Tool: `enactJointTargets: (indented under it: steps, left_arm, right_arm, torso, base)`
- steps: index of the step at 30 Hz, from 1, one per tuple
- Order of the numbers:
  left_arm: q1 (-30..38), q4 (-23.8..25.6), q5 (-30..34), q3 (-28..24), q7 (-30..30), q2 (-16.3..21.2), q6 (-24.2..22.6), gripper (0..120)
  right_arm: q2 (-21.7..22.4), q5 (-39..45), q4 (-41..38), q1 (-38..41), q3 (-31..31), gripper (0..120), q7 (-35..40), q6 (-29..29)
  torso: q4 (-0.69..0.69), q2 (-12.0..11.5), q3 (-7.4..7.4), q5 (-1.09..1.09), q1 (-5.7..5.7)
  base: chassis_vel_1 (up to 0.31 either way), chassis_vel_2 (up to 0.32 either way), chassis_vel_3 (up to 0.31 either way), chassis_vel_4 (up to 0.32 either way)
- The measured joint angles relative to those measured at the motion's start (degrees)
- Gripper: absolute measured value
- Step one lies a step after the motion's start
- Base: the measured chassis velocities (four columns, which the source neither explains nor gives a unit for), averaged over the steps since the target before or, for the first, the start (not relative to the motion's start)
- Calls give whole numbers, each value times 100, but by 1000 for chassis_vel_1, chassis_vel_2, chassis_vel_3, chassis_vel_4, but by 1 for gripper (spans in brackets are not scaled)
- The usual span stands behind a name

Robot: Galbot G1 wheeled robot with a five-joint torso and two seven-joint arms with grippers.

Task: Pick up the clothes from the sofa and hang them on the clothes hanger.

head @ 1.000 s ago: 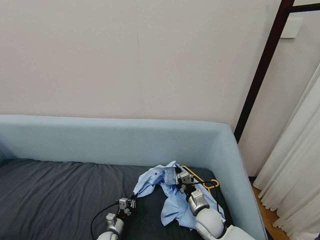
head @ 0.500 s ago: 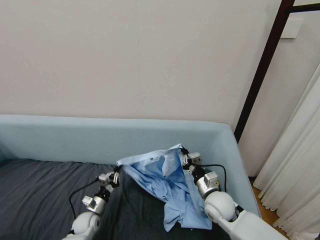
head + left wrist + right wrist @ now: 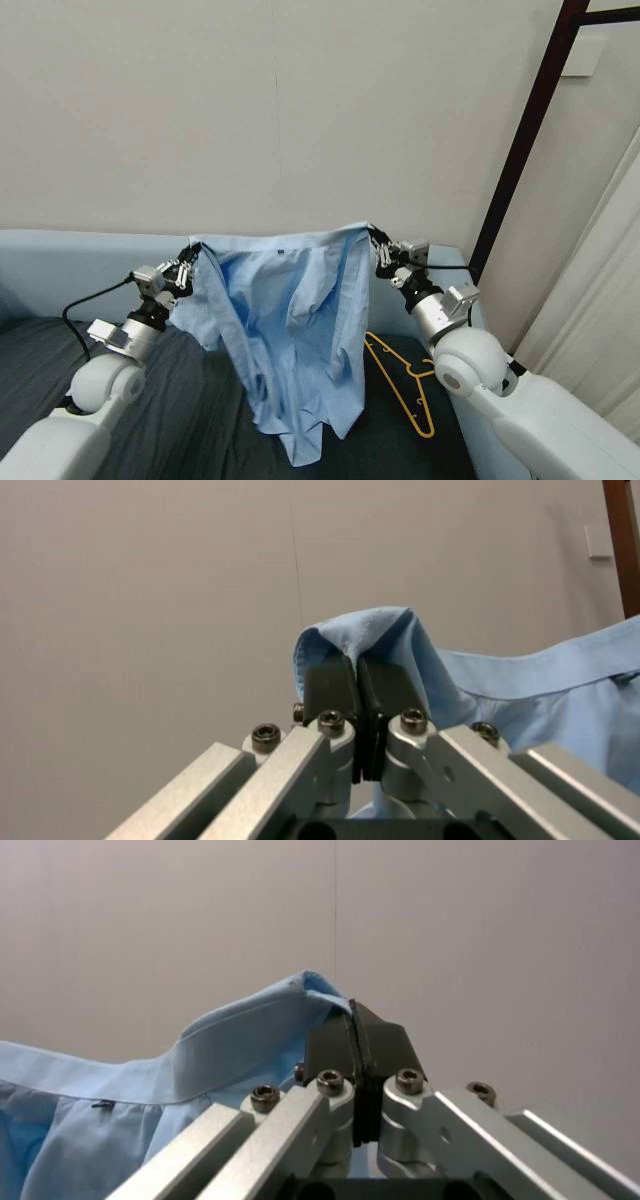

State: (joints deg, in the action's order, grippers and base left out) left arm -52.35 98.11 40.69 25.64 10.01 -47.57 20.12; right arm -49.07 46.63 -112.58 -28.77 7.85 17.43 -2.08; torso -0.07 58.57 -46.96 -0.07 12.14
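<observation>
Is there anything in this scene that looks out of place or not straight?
Slightly. The shirt, pinched at both top corners by the left gripper and right gripper, hangs creased and twisted, with an uneven bottom edge. The orange hanger lies flat on the sofa.

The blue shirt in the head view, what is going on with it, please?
The robot holds a light blue shirt spread between its two arms above the sofa. The left gripper is shut on one top corner, the right gripper on the other, and the shirt hangs down open. A yellow hanger lies on the sofa seat near the right arm; the shirt is not on it yet.
</observation>
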Motion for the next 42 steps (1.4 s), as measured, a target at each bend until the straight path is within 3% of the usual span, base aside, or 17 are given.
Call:
enactJointTargets:
  steps: [8, 12, 17, 21, 27, 30, 33, 38, 42]
  left_arm:
    - [459, 427, 430, 201, -201, 658, -272, 0]
    - [692, 699, 526, 300, -359, 1013, -466, 0]
    - [676, 900, 461, 375, -572, 1143, -665, 0]
    - [397, 987, 165, 394, -709, 1017, -789, 0]
    - [-166, 1051, -379, 359, -825, 706, -928, 0]
    - [-418, 1052, -651, 280, -852, 568, -969, 0]
    - [-839, 913, -1261, 48, -832, 246, -945, 0]
    - [-1204, 534, -1907, -100, -515, -128, -659, 0]
    - [-1311, 488, -2024, -69, -391, -226, -509, 0]
  right_arm:
    - [252, 696, -291, 802, -44, 0, -385, -107]
    - [454, 1082, -286, 1328, 23, 0, -969, -335]
    - [613, 1409, -105, 1409, 73, 0, -1756, -513]
    - [677, 1296, 131, 1063, 162, 0, -2367, -600]
    - [615, 808, 464, 470, 301, 0, -2539, -690]
    - [552, 346, 686, 188, 390, 0, -2440, -746]
    - [296, -771, 1221, -343, 468, 0, -2007, -898]
    - [-123, -1402, 1456, -1038, 344, 0, -1594, -1036]
    - [-266, -1741, 1523, -1498, 196, 0, -1514, -1096]
  torso:
    - [0, 0, 0, 1, 0]
    - [1, 0, 0, 1, 0]
    - [0, 0, 0, 3, 0]
    - [0, 0, 0, 3, 0]
    - [-1, 0, 0, 2, 0]
    - [1, 0, 0, 2, 0]
    - [-1, 0, 0, 3, 1]
    - [2, 0, 1, 1, 0]
    - [0, -1, 0, 1, 0]
  base:
    - [0, 0, 0, 0]
    - [0, 0, 0, 0]
    - [0, 0, 0, 0]
    - [0, 0, 0, 0]
    - [0, 0, 0, 0]
    - [0, 0, 0, 0]
    - [0, 0, 0, 0]
    - [0, 0, 0, 0]
    - [0, 0, 0, 0]
